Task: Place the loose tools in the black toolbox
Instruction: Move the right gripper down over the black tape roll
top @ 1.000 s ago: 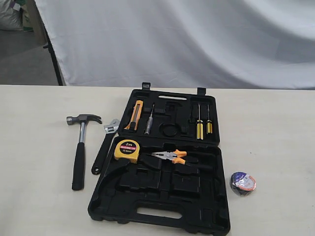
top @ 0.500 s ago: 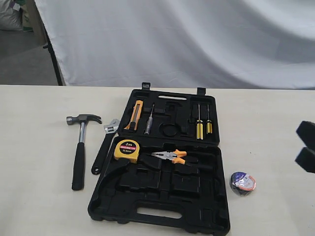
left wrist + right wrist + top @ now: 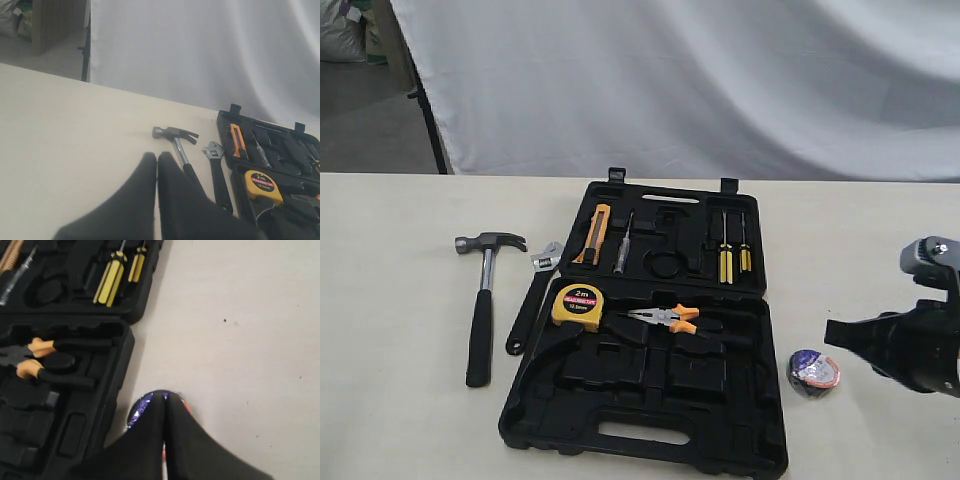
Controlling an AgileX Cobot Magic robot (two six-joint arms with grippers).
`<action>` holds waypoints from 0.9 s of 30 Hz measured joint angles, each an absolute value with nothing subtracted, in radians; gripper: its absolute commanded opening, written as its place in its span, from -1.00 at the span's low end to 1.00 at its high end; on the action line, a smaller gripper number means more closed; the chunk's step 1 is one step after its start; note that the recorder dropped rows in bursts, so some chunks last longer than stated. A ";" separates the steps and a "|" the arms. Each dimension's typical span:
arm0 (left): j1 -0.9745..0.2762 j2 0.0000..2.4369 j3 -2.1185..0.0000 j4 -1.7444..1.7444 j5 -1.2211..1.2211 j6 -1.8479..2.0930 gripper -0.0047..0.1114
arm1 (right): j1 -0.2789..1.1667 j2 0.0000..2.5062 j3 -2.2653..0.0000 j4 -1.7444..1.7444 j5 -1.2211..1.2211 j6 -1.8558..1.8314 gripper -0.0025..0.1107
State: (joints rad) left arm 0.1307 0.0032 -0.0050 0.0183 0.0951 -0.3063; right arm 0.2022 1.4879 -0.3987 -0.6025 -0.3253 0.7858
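Open toolbox [image 3: 640, 432] on the desk [image 3: 400, 400]. Hammer [image 3: 480, 320] and wrench [image 3: 530, 300] lie side by side on its left, tape roll [image 3: 813, 372] on its right. Right end effector [image 3: 164, 397], closed and empty, near the tape roll; left end effector [image 3: 156, 160] likewise closed, empty.

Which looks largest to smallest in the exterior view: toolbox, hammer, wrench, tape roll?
1. black toolbox, by far
2. claw hammer
3. adjustable wrench, shorter and slimmer than the hammer beside it
4. tape roll, smallest
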 measured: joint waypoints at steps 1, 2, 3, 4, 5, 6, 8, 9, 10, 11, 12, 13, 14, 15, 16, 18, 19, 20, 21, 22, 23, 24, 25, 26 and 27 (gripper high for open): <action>0.131 0.003 -0.005 0.018 0.095 -0.306 -0.91 | 0.208 1.515 -0.409 -0.602 -0.321 0.786 -0.66; 0.131 0.003 -0.005 0.018 0.095 -0.306 -0.91 | 0.218 1.545 -0.421 -0.602 -0.321 0.786 -0.48; 0.131 0.003 -0.005 0.018 0.095 -0.306 -0.91 | 0.230 1.572 -0.433 -0.605 -0.321 0.786 -0.36; 0.131 0.003 -0.005 0.018 0.095 -0.306 -0.91 | 0.242 1.590 -0.441 -0.605 -0.319 0.786 -0.22; 0.131 0.003 -0.005 0.018 0.095 -0.306 -0.91 | 0.253 1.610 -0.451 -0.607 -0.313 0.786 -0.11; 0.131 0.003 -0.005 0.018 0.095 -0.306 -0.91 | 0.264 1.625 -0.458 -0.607 -0.314 0.781 -0.01; 0.131 0.003 -0.005 0.018 0.095 -0.306 -0.91 | 0.279 1.641 -0.475 -0.612 -0.311 0.776 0.11; 0.131 0.003 -0.005 0.018 0.095 -0.306 -0.91 | 0.284 1.643 -0.481 -0.619 -0.311 0.767 0.16; 0.131 0.003 -0.005 0.018 0.095 -0.306 -0.91 | 0.287 1.645 -0.489 -0.630 -0.310 0.757 0.18; 0.131 0.003 -0.005 0.018 0.095 -0.306 -0.91 | 0.289 1.645 -0.494 -0.639 -0.310 0.739 0.20; 0.131 0.003 -0.005 0.018 0.095 -0.306 -0.91 | 0.291 1.645 -0.496 -0.646 -0.310 0.718 0.20; 0.131 0.003 -0.005 0.018 0.095 -0.306 -0.91 | 0.291 1.645 -0.498 -0.648 -0.305 0.699 0.20; 0.131 0.003 -0.005 0.018 0.095 -0.306 -0.91 | 0.291 1.645 -0.500 -0.650 -0.295 0.676 0.20; 0.131 0.003 -0.005 0.018 0.095 -0.306 -0.91 | 0.291 1.645 -0.505 -0.652 -0.279 0.658 0.20; 0.131 0.003 -0.005 0.018 0.095 -0.306 -0.91 | 0.291 1.645 -0.510 -0.652 -0.265 0.645 0.20; 0.131 0.003 -0.005 0.018 0.095 -0.306 -0.91 | 0.291 1.645 -0.521 -0.652 -0.230 0.630 0.20; 0.131 0.003 -0.005 0.018 0.095 -0.306 -0.91 | 0.291 1.645 -0.525 -0.652 -0.222 0.628 0.20; 0.131 0.003 -0.005 0.018 0.095 -0.306 -0.91 | 0.291 1.645 -0.528 -0.652 -0.213 0.627 0.20; 0.131 0.003 -0.005 0.018 0.095 -0.306 -0.91 | 0.291 1.648 -0.528 -0.652 -0.210 0.625 0.20; 0.131 0.003 -0.005 0.018 0.095 -0.306 -0.91 | 0.291 1.650 -0.528 -0.652 -0.209 0.625 0.20; 0.131 0.003 -0.005 0.018 0.095 -0.306 -0.91 | 0.291 1.658 -0.528 -0.652 -0.209 0.621 0.20; 0.131 0.003 -0.005 0.018 0.095 -0.306 -0.91 | 0.293 1.669 -0.528 -0.652 -0.211 0.621 0.20; 0.131 0.003 -0.005 0.018 0.095 -0.306 -0.91 | 0.293 1.681 -0.530 -0.652 -0.213 0.619 0.20; 0.131 0.003 -0.005 0.018 0.095 -0.306 -0.91 | 0.293 1.696 -0.530 -0.652 -0.217 0.617 0.20; 0.131 0.003 -0.005 0.018 0.095 -0.306 -0.91 | 0.293 1.710 -0.534 -0.652 -0.219 0.615 0.20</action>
State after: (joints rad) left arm 0.1307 0.0032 -0.0050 0.0183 0.0951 -0.3063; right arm 0.2930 1.7103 -0.5342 -0.6524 -0.2191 0.6146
